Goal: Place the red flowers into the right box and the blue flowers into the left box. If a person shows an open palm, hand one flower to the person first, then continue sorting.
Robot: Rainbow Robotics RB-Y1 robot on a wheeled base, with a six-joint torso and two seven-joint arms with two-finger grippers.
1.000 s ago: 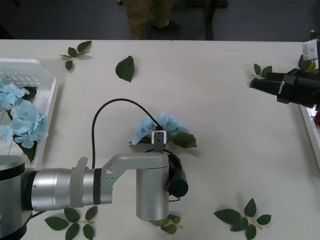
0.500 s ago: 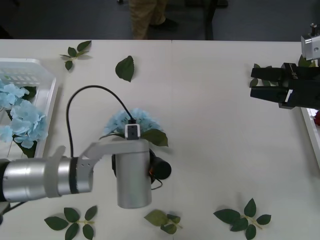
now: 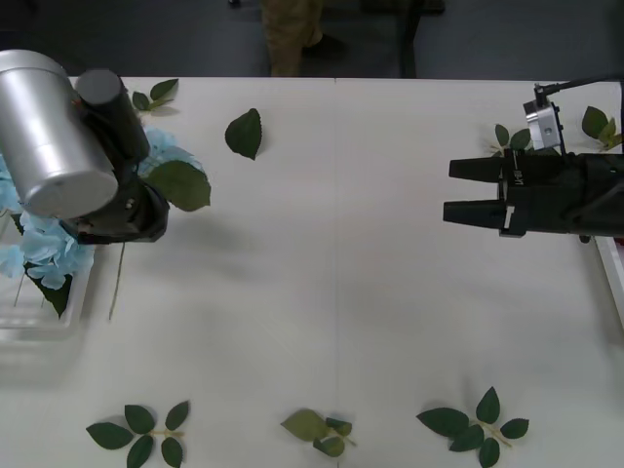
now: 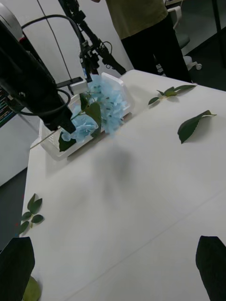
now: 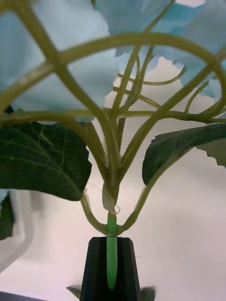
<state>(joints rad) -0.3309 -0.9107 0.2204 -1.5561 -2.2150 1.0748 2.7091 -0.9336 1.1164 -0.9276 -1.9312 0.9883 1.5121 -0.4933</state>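
Carrying a blue flower (image 3: 168, 168) by its stem, the left gripper (image 5: 111, 263) is clamped tight and sits raised beside the left box's (image 3: 86, 283) inner rim, where other blue blooms (image 3: 51, 244) already lie. To finish well I'd bring the head fully over the tray, lower until the petals settle, then release, so the trailing stem doesn't hang outside. Over on the right, the right gripper (image 3: 456, 190) hovers with jaws spread wide, empty.
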